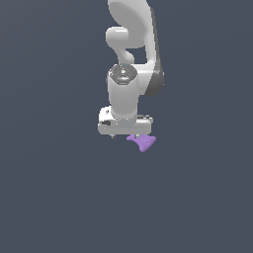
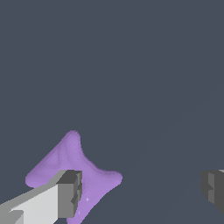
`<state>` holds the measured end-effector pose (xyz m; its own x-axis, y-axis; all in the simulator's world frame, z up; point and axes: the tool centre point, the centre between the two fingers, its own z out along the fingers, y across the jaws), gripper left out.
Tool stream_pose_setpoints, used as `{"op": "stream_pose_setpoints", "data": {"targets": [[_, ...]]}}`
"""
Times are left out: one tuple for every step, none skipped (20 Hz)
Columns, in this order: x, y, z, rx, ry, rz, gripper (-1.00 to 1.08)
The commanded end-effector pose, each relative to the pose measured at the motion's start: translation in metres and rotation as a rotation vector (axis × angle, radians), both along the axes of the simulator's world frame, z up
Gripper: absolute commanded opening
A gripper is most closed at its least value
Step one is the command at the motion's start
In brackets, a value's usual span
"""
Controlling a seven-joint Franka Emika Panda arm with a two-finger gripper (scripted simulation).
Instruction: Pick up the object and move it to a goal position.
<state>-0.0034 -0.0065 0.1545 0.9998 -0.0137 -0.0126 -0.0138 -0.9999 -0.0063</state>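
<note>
I see the object [image 1: 143, 142] [image 2: 73, 173] as a small, matte, light-purple lump with flared, pointed lobes, roughly triangular (almost star-like from the wrist view). It lies flat on the dark grey surface, directly below the gripper [image 1: 125, 133] [image 2: 140, 188], offset toward one finger [image 2: 68, 194] rather than centred between the two. That finger overlaps part of it in the wrist view; I cannot tell whether they touch.

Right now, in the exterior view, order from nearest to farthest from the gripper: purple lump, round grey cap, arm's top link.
1. purple lump, right at the gripper, toward the exterior view's right.
2. round grey cap, on the wrist above.
3. top link, at the picture's upper edge.
</note>
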Motion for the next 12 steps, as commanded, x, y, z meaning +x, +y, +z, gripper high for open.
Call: {"op": "stream_pose_setpoints", "data": {"targets": [[0.0,0.0,0.0,0.0,0.0,0.0,1.0],[0.0,-0.001,0.0,-0.001,0.001,0.0,1.0],[-0.001,-0.003,-0.001,-0.003,0.004,0.0,1.0],[-0.002,-0.006,-0.002,-0.006,0.008,-0.001,1.0],[-0.004,-0.01,-0.004,-0.01,0.014,-0.002,1.0],[-0.006,-0.016,-0.006,-0.015,0.022,-0.004,1.0],[-0.008,-0.021,-0.008,-0.02,0.03,-0.007,1.0],[-0.01,-0.026,-0.01,-0.024,0.036,-0.01,1.0],[-0.011,-0.029,-0.011,-0.027,0.04,-0.013,1.0],[-0.011,-0.031,-0.011,-0.028,0.043,-0.015,1.0],[-0.011,-0.031,-0.011,-0.029,0.043,-0.017,1.0],[-0.011,-0.031,-0.011,-0.028,0.042,-0.016,1.0]]}}
